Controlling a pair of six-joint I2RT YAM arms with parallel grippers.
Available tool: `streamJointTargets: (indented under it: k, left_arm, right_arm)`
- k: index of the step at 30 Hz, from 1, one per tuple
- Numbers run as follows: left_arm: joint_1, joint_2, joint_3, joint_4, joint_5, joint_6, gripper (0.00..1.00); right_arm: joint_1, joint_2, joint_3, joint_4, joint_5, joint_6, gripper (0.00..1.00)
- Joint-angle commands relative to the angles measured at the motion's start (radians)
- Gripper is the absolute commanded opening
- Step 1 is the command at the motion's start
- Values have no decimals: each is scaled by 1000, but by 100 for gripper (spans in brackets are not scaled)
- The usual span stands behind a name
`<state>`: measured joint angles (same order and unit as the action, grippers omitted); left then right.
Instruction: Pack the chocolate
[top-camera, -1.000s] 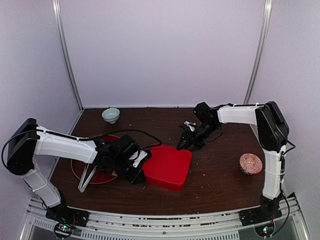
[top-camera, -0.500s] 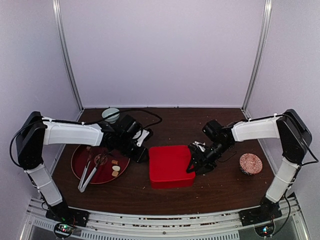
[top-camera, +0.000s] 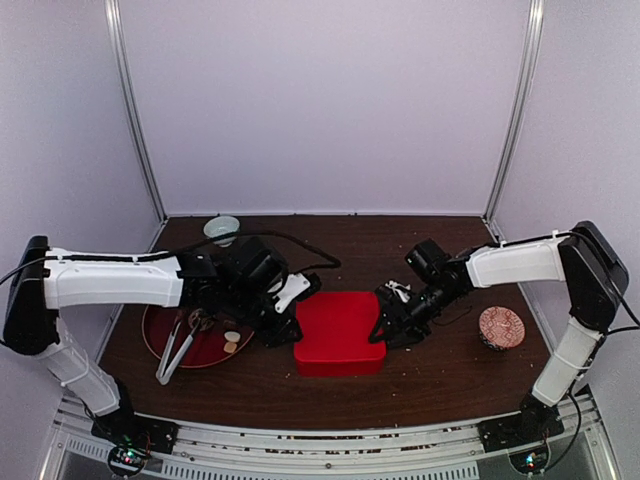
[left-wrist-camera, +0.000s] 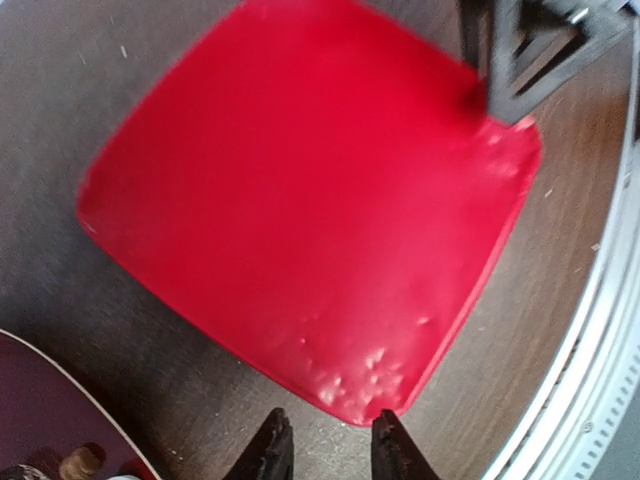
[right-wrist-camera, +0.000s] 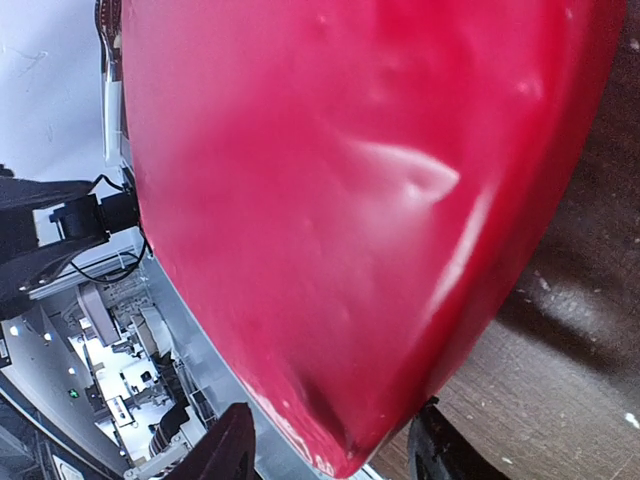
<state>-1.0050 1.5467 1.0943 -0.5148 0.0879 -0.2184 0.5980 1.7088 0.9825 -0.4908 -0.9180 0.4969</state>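
Observation:
A closed red box (top-camera: 338, 333) lies flat on the table's middle. It fills the left wrist view (left-wrist-camera: 310, 200) and the right wrist view (right-wrist-camera: 330, 200). Small cream and tan chocolate pieces (top-camera: 231, 342) lie on a dark red plate (top-camera: 160, 325) beside metal tongs (top-camera: 177, 347). One piece shows at the bottom left of the left wrist view (left-wrist-camera: 78, 463). My left gripper (top-camera: 288, 322) (left-wrist-camera: 328, 455) is open and empty, just off the box's left near corner. My right gripper (top-camera: 383, 322) (right-wrist-camera: 335, 455) is open, its fingers either side of the box's right edge.
A pale green bowl (top-camera: 221, 230) stands at the back left. A patterned pink bowl (top-camera: 501, 327) stands at the right. Metal rails run along the table's near edge. The right gripper also shows in the left wrist view (left-wrist-camera: 530, 50).
The red box went from askew to squared up in the middle. My left gripper rose beside the box's left side. My right gripper moved along the box's right edge.

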Motion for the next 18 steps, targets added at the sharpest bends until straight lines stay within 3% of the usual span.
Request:
streamJointTargets:
  k: [1, 6, 10, 14, 16, 17, 18]
  left_arm:
    - [-1, 93, 30, -20, 5, 11, 30]
    - [1, 103, 10, -56, -12, 6, 30]
    - [25, 20, -8, -44, -19, -12, 39]
    - [91, -52, -8, -35, -9, -58, 63]
    - [144, -90, -4, -32, 8, -75, 85]
    - [172, -110, 3, -35, 10, -78, 95]
    - [202, -126, 14, -39, 11, -80, 97]
  right_arm:
    - [36, -3, 8, 52, -13, 29, 53]
    - [57, -25, -21, 104, -14, 78, 56]
    - [51, -57, -9, 59, 35, 51, 64]
    - [16, -96, 33, -6, 89, 23, 81]
    - [-11, -128, 63, -48, 123, 8, 98]
    - [-27, -147, 80, -63, 138, 5, 100]
    - [-43, -164, 97, -73, 146, 7, 100]
